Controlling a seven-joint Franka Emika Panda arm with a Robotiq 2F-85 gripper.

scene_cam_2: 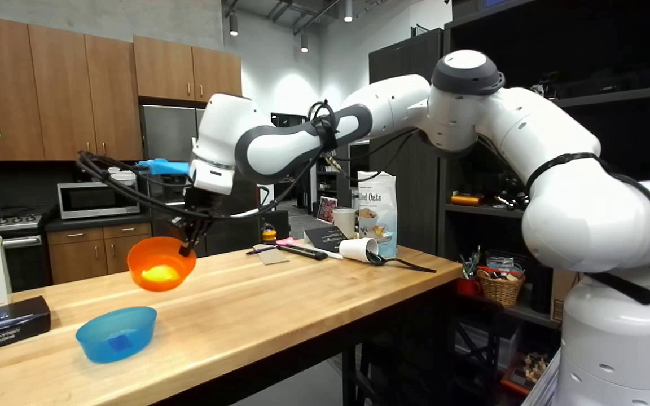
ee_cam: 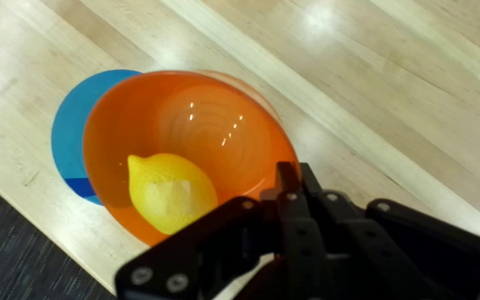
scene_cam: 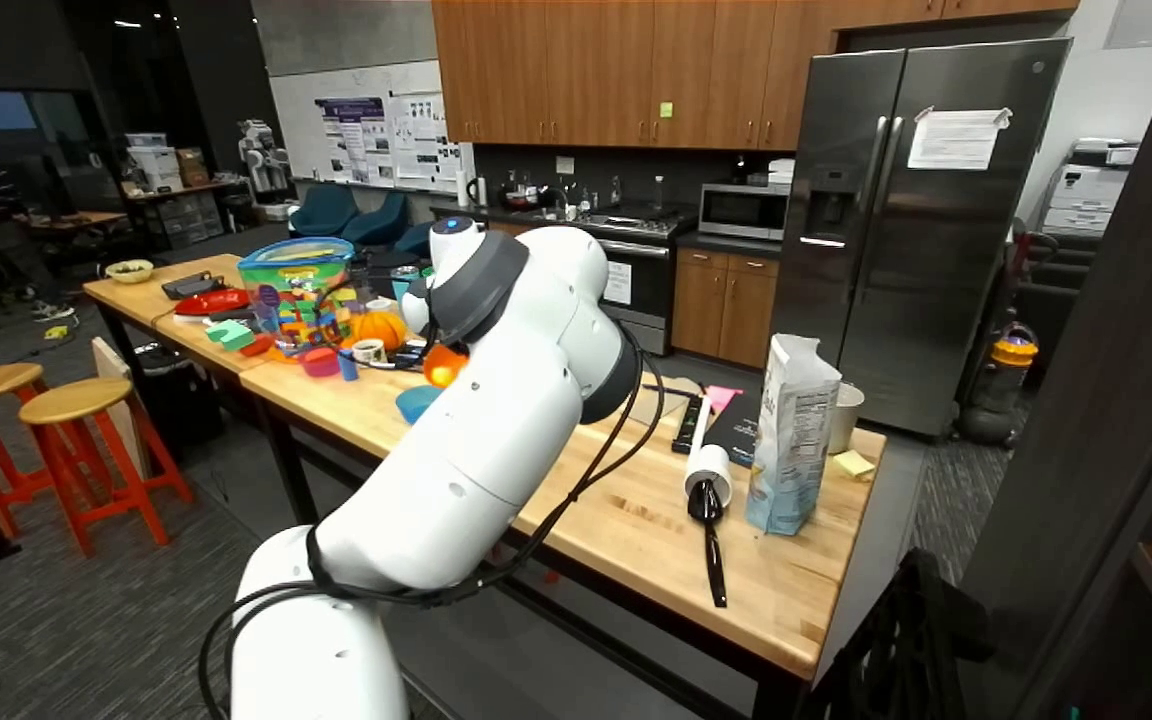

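The arm (scene_cam_2: 453, 115) is white, its cables (scene_cam: 431, 599) and gripper (ee_cam: 298, 173) black.

Smooth plastic is shown by the glossy orange bowl (ee_cam: 215, 133) and the blue bowl (scene_cam_2: 116, 327); the lemon (ee_cam: 169, 187) is finely dimpled. The worktop (ee_cam: 390, 83) is surfaced in polished wood, the fridge (scene_cam: 936, 260), upper right of an exterior view, in satin metal.

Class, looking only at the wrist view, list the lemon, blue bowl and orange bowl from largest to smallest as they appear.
1. Orange bowl: clearly largest, though nearness to the camera helps.
2. Blue bowl: partly hidden behind it; ranked by its outline.
3. Lemon: smallest, its outline shorter than the blue bowl's visible edge.
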